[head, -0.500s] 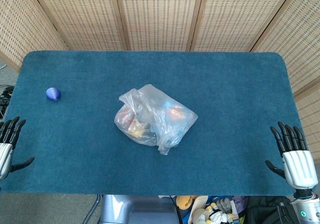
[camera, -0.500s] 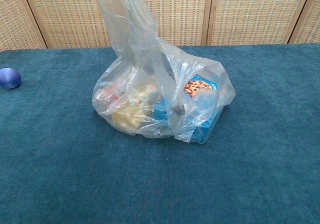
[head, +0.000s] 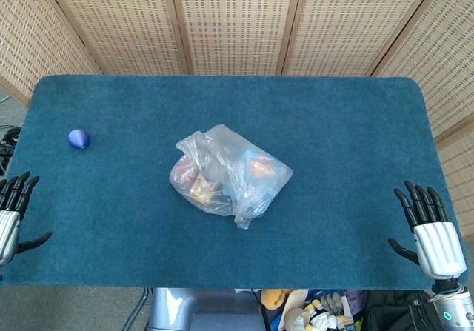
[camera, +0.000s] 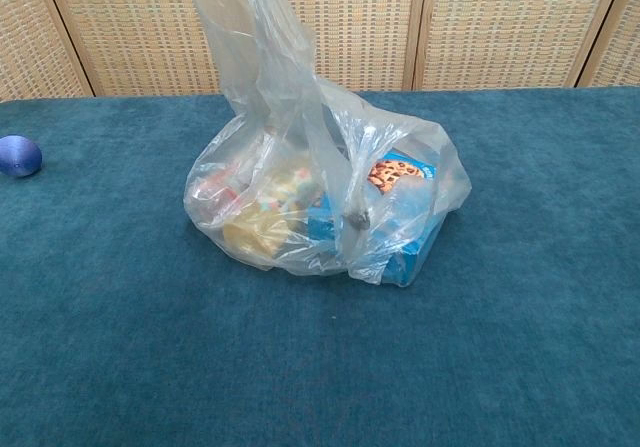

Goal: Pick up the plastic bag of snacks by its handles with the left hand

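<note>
A clear plastic bag of snacks [head: 228, 174] lies in the middle of the blue table; in the chest view the bag [camera: 320, 202] shows a blue cookie packet and yellow and red packs inside. Its handles [camera: 245, 37] stand up loosely at the top left of the bag. My left hand [head: 10, 216] hovers at the table's near left corner, fingers spread, holding nothing and far from the bag. At the near right corner my right hand [head: 428, 231] is likewise spread and empty. Neither hand shows in the chest view.
A small blue ball [head: 78, 139] sits near the table's left edge, also seen as the ball [camera: 18, 155] at the left in the chest view. Wicker screens [head: 237, 20] stand behind the blue table [head: 333, 124].
My right hand has shifted slightly toward the near edge and a little left. The bag, ball and left hand have not visibly moved.
</note>
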Tool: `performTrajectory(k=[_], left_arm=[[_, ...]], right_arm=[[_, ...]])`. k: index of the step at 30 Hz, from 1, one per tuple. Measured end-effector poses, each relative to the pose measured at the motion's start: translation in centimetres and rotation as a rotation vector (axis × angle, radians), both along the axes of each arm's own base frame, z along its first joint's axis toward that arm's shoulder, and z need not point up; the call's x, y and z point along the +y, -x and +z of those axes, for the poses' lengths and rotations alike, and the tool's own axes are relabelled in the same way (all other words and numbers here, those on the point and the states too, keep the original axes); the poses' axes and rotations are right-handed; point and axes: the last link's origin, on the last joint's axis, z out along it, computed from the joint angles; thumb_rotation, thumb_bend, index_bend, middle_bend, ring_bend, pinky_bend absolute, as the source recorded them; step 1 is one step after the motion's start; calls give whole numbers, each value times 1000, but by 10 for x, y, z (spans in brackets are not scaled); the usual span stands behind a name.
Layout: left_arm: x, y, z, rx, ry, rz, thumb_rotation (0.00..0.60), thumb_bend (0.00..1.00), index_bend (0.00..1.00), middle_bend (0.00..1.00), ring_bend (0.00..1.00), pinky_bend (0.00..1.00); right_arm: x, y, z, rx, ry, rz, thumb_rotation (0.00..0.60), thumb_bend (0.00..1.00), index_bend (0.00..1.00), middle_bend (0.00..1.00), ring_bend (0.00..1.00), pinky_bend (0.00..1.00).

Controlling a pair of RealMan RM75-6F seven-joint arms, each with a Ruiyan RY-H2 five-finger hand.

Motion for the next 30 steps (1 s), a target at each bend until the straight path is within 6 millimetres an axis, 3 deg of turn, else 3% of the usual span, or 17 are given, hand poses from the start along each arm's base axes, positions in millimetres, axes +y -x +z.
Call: performTrajectory(k=[6, 13, 25, 30], left_arm=[[3, 0, -4, 14, 6, 5, 600, 131, 0, 0, 0, 0], [8, 3, -7, 18, 6, 31, 600, 131, 0, 0, 0, 0], [16, 9, -12, 25, 19, 69, 600, 129, 0, 0, 0, 0], [19, 11, -14, 25, 26, 81, 600, 131, 0, 0, 0, 0]], right_arm=[[-12, -14, -9, 13, -102, 139, 600, 0, 0, 0, 0, 0], [-45, -37, -19, 34, -238, 378, 600, 0, 0, 0, 0, 17], [-75, -92, -43, 143, -293, 764, 600, 0, 0, 0, 0, 83], [-85, -107, -54, 189, -316, 806, 600, 0, 0, 0, 0, 83]])
